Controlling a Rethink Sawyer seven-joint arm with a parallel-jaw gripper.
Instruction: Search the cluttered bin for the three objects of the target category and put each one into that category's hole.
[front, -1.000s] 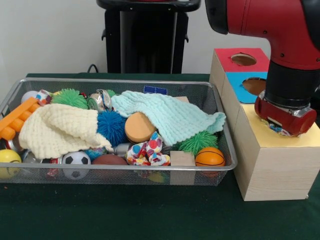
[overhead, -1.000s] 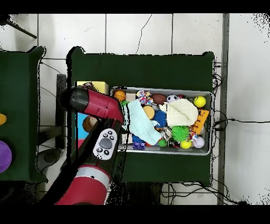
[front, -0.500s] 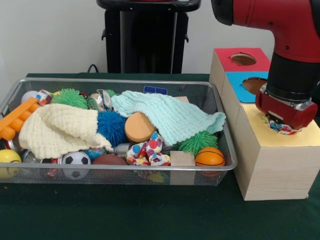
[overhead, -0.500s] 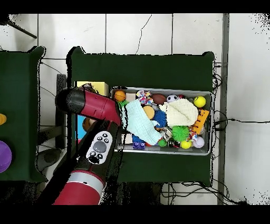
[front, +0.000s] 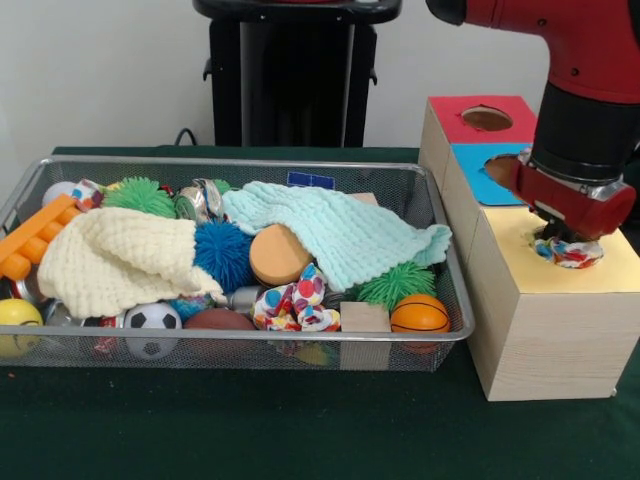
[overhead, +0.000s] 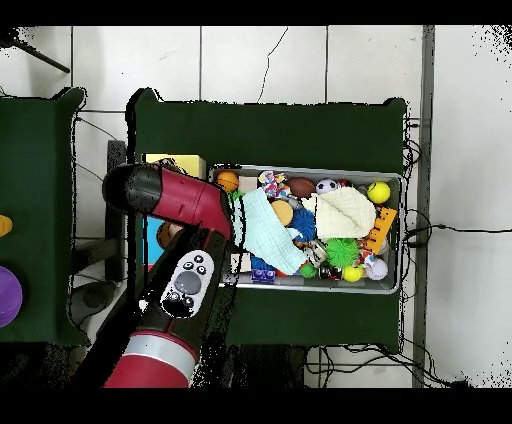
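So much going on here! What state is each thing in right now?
Gripper: over the yellow box top, fingers hidden.
Patterned cloth toy: bunched at the yellow hole, under the gripper.
Mint cloth: draped over bin clutter.
Cream cloth: crumpled in the bin.
Red hole: uncovered.

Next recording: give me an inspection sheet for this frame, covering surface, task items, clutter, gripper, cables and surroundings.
Surface: table under dark green cloth, carrying the wire bin and the wooden sorting box.
Task items: box tops are red, blue and yellow; a spotted cloth piece sits at the yellow top's hole; a similar spotted piece lies in the bin.
Clutter: cream cloth, mint cloth, blue spiky ball, mini basketball, soccer ball, orange brick.
Gripper: gripper just above the spotted piece; fingers hidden.
Cables: black cable on the floor beside the table.
Surroundings: white tiled floor, second green table.
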